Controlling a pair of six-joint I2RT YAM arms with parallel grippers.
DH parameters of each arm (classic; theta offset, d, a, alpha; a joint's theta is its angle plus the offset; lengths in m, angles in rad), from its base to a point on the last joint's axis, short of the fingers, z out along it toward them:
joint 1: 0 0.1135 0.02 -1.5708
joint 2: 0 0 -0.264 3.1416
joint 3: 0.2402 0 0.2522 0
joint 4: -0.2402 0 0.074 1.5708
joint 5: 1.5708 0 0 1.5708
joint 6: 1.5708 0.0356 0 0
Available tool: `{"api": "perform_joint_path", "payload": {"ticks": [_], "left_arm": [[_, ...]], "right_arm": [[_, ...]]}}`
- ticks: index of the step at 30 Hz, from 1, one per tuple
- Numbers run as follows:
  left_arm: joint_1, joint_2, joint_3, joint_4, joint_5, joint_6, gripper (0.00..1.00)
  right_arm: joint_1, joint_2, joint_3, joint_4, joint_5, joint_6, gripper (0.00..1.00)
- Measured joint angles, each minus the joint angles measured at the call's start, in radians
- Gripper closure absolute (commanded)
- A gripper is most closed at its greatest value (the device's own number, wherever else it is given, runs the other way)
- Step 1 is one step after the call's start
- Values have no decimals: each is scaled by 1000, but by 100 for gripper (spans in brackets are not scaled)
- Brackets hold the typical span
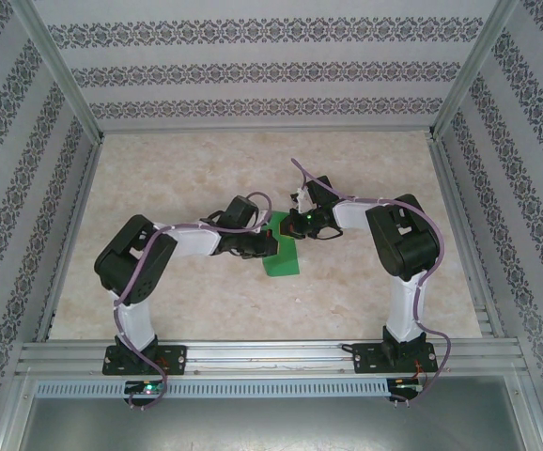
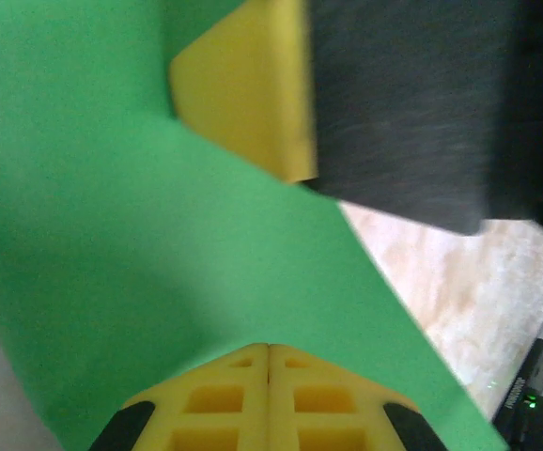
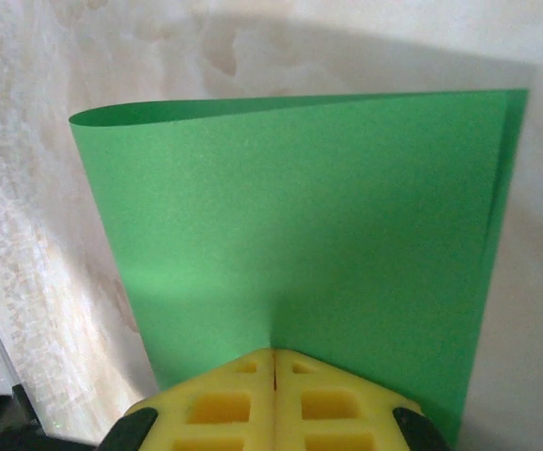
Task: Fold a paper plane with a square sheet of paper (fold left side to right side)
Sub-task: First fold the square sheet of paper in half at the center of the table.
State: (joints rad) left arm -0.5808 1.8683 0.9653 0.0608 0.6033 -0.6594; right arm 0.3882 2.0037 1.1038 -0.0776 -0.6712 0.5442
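1. The square sheet of paper (image 1: 283, 256) is lying in the middle of the table (image 1: 178, 169), between the two arms.
2. The left gripper (image 2: 269, 362) is shut tight on nothing, with its tips on or just over the paper.
3. The right gripper (image 3: 273, 362) is pressing down on top of the paper, with its jaws pressed together.
4. The paper is bending over onto itself, with a soft round bend and no sharp crease.
5. I think the first fold is getting close. Pressing it flat is under way, and all the later plane folds are waiting.
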Motion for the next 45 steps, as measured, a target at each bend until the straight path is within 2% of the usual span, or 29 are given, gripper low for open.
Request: {"api": "perform_joint_path", "payload": {"ticks": [16, 45], "left_arm": [[-13, -9, -100, 108, 21, -1, 100], [-77, -159, -277, 99, 10, -49, 100]], "right_arm": [[0, 0, -1, 0, 0, 2, 100], [0, -3, -10, 14, -1, 3, 100]]}}
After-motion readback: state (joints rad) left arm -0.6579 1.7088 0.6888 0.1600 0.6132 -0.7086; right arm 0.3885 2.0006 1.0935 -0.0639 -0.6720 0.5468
